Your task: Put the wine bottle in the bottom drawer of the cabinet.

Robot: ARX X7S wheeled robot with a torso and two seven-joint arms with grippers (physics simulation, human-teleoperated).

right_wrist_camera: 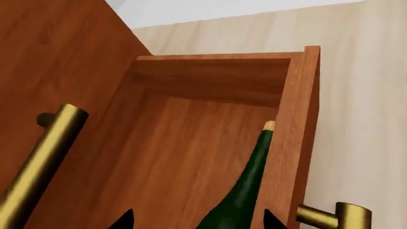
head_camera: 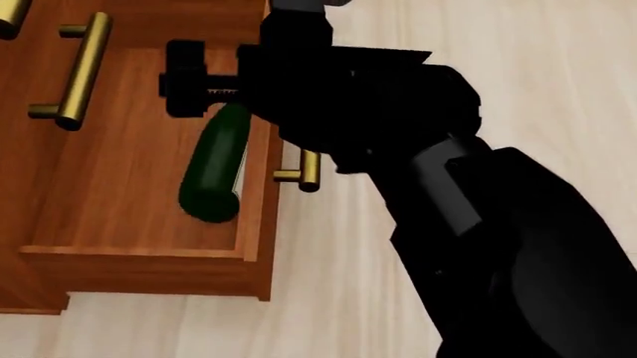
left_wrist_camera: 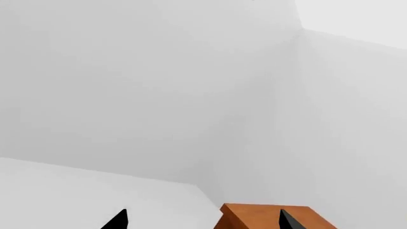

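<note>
3 brass handles (head_camera: 82, 71) show near the open bottom drawer (head_camera: 130, 224) of the cabinet (right_wrist_camera: 57, 57). The wine bottle (head_camera: 214, 168) lies inside this drawer, along its front wall. The right gripper (right_wrist_camera: 194, 220) has its fingers wide on both sides of the bottle; grip not clear. The black right arm (head_camera: 438, 194) covers the bottle's neck. The left gripper (left_wrist_camera: 203, 220) is wide apart and holds nothing, facing white walls (left_wrist_camera: 159, 86).

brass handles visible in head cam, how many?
3. One at the top-left corner, one on the drawer front above, one on the bottom drawer, partly behind the right arm. More may be hidden.
</note>
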